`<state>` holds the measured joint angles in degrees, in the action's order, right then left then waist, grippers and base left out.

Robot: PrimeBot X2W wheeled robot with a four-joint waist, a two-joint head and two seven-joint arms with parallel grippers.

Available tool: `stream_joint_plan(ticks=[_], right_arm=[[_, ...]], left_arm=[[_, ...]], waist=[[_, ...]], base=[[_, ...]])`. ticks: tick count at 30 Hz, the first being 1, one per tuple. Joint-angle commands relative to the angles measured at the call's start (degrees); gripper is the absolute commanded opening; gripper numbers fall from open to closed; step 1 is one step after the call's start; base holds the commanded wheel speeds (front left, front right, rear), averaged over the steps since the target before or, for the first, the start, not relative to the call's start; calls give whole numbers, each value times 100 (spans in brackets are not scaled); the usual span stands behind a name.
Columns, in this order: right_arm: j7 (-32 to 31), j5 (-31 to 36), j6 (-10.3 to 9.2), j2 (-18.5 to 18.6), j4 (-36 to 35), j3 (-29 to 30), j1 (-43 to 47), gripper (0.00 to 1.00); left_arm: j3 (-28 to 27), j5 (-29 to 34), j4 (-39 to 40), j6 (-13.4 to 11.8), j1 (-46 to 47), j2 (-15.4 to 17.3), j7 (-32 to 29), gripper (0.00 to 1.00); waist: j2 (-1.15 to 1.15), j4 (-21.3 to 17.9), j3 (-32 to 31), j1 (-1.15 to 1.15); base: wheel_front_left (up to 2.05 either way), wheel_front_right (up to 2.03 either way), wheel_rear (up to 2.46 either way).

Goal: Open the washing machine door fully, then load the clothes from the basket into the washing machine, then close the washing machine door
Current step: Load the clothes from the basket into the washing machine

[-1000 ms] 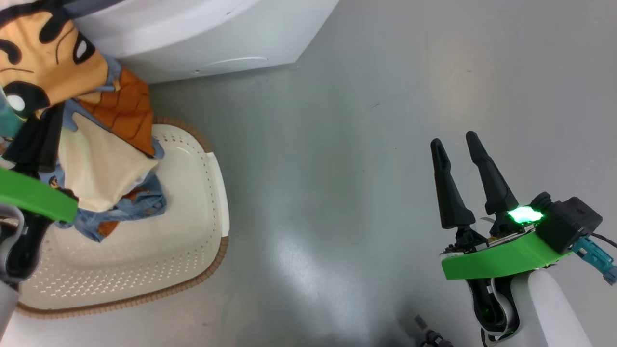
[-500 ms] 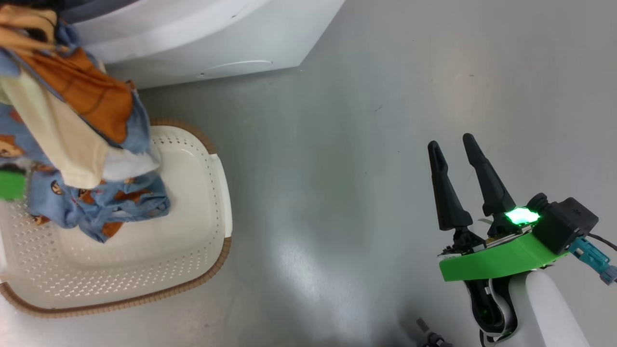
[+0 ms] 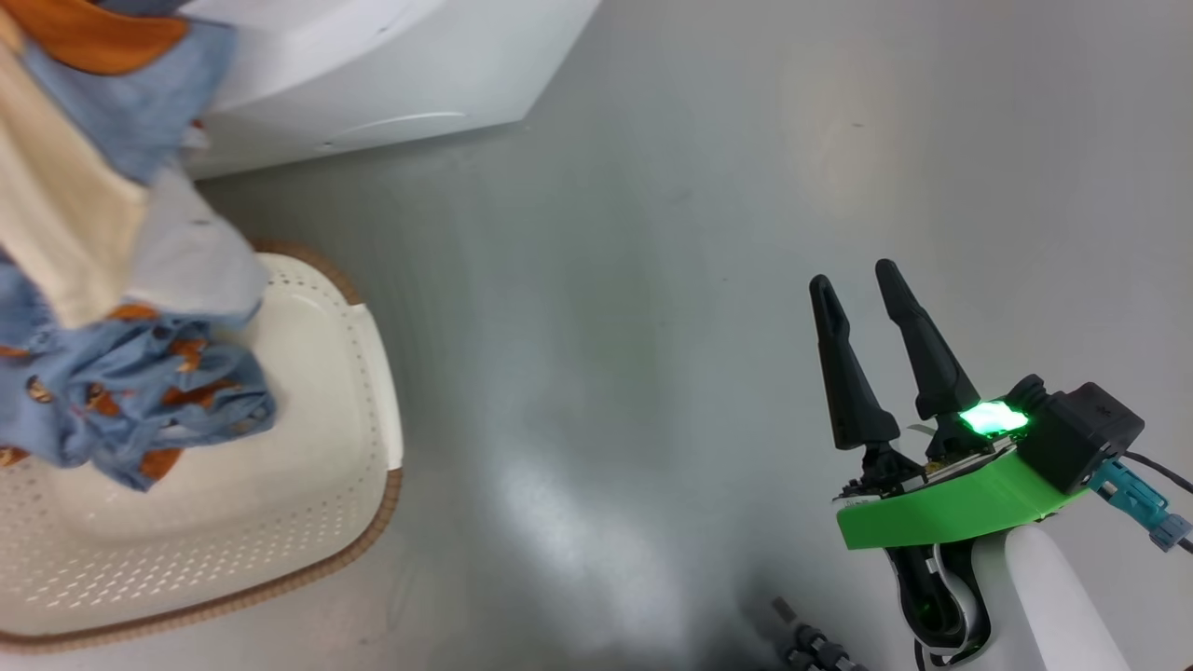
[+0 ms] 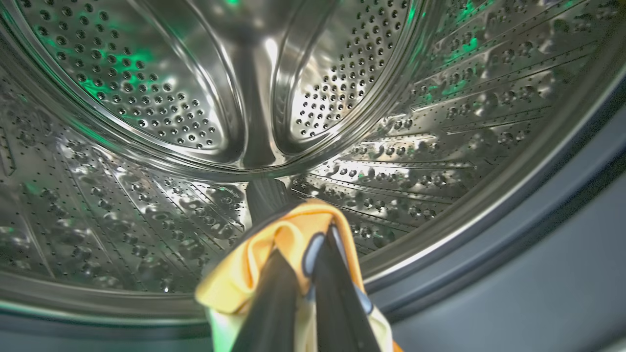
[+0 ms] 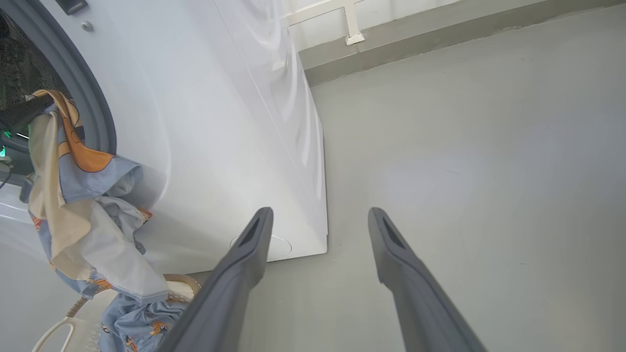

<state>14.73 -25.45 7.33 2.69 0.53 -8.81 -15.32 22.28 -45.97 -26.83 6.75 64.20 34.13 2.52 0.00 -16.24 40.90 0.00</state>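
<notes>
Your left gripper (image 4: pixel 305 254) is pinched tight on a fold of yellow-orange fabric, which wraps over both fingers (image 4: pixel 274 298) near their tips. This is the top end of the clothes (image 4: pixel 244 264). Straight ahead of those tips lies the steel drum (image 4: pixel 146 98), with its grey gasket (image 4: pixel 538 220) curving off to one side, so the way in is along the fingers' own line. The bundle's long axis runs the other way. From the grip, the clothes (image 5: pixel 73 205) hang back out past the gasket and down the white front of the washing machine (image 5: pixel 220 122), with the lowest blue printed end over the basket (image 3: pixel 373 522). That trailing length must follow the fingers inward. I count one hanging bundle of at least four fabrics: orange, cream, pale grey and printed blue (I cannot tell whether the lowest blue piece is joined to it or lies loose in the basket). There is one basket and one machine. The left arm is the one at the mouth. Your right gripper (image 3: pixel 853 278) is spread wide and empty, well apart over the bare floor (image 3: pixel 652 280).
</notes>
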Motion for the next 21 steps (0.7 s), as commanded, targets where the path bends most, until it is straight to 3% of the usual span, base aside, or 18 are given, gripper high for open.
stream_joint_plan(ticks=[1, 5, 11, 18, 19, 20, 21], right_arm=[[27, -55, 16, 19, -143, -155, 163, 100], [27, -99, 16, 19, -189, -187, 246, 100], [27, -128, 16, 19, -255, -180, 320, 100], [27, -136, 16, 19, -257, -169, 317, 100], [27, -135, 16, 19, -248, -167, 310, 100], [27, -135, 16, 19, -241, -167, 298, 100], [27, -135, 16, 19, -232, -167, 282, 100]], left_arm=[[-166, 94, 6, -18, 263, 312, -5, 0], [-85, 349, -578, -1, 886, 326, 174, 0], [-155, 670, -914, 21, 1605, 252, 1049, 0], [-93, 852, -1335, 38, 1632, 137, 1165, 0], [7, 924, -1425, 40, 1615, 145, 1111, 44], [112, 1004, -1494, 44, 1615, 145, 1082, 100], [170, 999, -1591, 47, 1611, 110, 1000, 100]], waist=[[0, -129, 62, 0], [0, -287, 118, 0], [0, -381, 191, 0], [0, -327, 239, 0], [0, -310, 242, 0], [0, -296, 249, 0], [0, -281, 254, 0]], base=[[0, 0, 0], [0, 0, 0], [0, 0, 0], [0, 0, 0], [0, 0, 0], [0, 0, 0], [0, 0, 0]])
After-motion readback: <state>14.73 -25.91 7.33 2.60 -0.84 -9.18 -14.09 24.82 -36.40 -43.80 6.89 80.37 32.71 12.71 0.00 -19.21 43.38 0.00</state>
